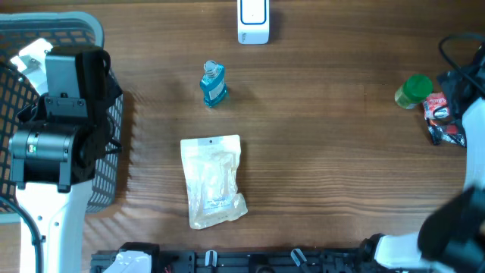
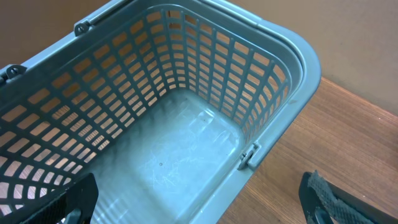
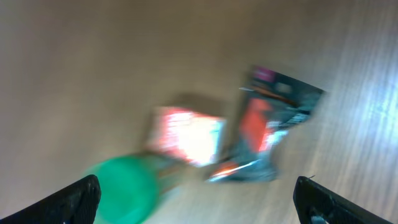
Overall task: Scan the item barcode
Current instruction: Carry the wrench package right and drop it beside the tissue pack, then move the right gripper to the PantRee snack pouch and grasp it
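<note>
A white barcode scanner [image 1: 252, 23] stands at the table's far edge. On the table lie a small blue bottle [image 1: 214, 83] and a pale plastic pouch [image 1: 214, 182]. At the right are a green-lidded jar [image 1: 414, 91] and a red and black packet [image 1: 443, 115]. My right gripper [image 3: 199, 200] is open and hangs above them. Its view is blurred, with the green lid [image 3: 124, 186] and the dark packet [image 3: 270, 134] on the wood below and nothing between the fingers. My left gripper [image 2: 199, 202] is open and empty over the grey basket [image 2: 292, 68].
The grey mesh basket [image 1: 91, 30] fills the left side, with the left arm [image 1: 53, 129] above it. Its inside looks empty in the left wrist view. Black cables [image 1: 461, 57] lie at the far right, by the right arm [image 1: 474, 129].
</note>
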